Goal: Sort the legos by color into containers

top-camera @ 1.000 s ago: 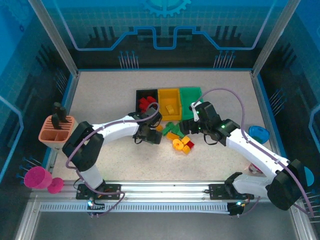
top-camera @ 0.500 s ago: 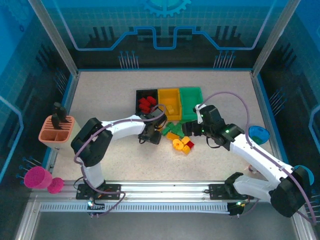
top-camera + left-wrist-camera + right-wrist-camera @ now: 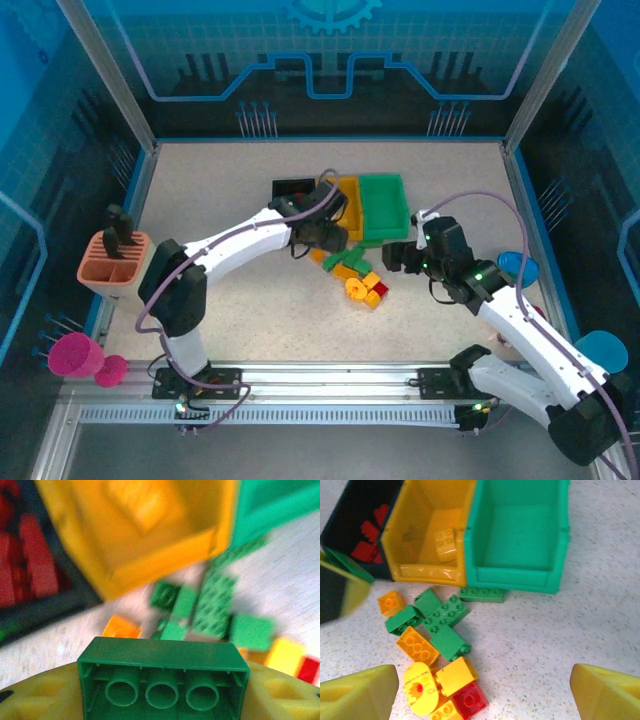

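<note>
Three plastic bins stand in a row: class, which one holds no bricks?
The green rectangular plastic bin, at the right end. The yellow bin holds one yellow brick, the black bin red bricks.

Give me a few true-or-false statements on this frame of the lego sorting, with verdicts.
1. The left gripper holds a green brick. True.
2. The green bin has green bricks in it. False: it is empty.
3. The yellow bin holds one yellow brick. True.
4. The right gripper is shut on a red brick. False: it is open and holds nothing.
5. Red bricks lie in the black bin. True.
</note>
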`<state>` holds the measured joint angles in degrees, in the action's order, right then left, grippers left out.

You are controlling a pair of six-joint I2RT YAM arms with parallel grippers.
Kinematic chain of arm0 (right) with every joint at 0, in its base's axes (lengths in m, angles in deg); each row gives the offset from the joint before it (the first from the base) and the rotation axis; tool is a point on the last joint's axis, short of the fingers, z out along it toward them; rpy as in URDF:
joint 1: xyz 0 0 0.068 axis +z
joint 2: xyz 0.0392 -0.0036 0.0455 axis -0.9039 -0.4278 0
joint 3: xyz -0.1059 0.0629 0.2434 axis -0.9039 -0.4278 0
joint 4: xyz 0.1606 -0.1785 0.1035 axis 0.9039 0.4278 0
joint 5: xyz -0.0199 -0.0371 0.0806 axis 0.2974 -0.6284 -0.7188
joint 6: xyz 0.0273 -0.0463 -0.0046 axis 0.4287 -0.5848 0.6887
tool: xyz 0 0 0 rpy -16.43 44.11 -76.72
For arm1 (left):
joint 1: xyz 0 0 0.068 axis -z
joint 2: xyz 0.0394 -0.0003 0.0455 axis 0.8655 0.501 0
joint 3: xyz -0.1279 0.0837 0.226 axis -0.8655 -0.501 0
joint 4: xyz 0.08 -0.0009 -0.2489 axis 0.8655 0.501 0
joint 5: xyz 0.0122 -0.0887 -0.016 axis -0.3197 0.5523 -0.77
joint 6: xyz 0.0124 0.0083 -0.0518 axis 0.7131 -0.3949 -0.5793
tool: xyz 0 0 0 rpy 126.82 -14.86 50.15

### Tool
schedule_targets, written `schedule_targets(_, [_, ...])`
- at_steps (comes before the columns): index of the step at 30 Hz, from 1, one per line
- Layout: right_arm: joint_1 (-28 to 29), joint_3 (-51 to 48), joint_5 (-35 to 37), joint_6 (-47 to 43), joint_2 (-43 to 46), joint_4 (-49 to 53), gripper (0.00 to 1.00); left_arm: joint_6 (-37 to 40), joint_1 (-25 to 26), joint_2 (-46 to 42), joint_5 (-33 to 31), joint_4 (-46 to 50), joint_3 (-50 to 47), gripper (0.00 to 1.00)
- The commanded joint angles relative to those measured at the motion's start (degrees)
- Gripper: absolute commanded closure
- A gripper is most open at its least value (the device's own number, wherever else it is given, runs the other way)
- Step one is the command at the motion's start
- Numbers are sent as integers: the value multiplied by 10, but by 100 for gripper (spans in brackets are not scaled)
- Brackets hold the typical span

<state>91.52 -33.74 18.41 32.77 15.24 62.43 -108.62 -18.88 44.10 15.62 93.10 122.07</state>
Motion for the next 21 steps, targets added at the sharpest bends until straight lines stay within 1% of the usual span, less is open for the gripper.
schedule_targets(1, [-17, -17, 25, 36, 29, 41, 10, 15, 3, 39, 32, 5, 80, 43])
schedule_targets(9, [-28, -38, 51, 56, 125, 98, 8, 13, 0, 164, 69, -4, 242, 42])
schedule_targets(12, [-29, -43, 35, 59, 145, 105, 8, 12, 0, 210, 70, 3, 300, 42])
schedule_targets(17, [-30, -60, 11, 65, 158, 101, 8, 11, -1, 249, 77, -15, 346, 41])
schedule_targets(21, [-30, -72, -7, 69, 168, 94, 9, 15, -4, 289, 82, 2, 400, 40])
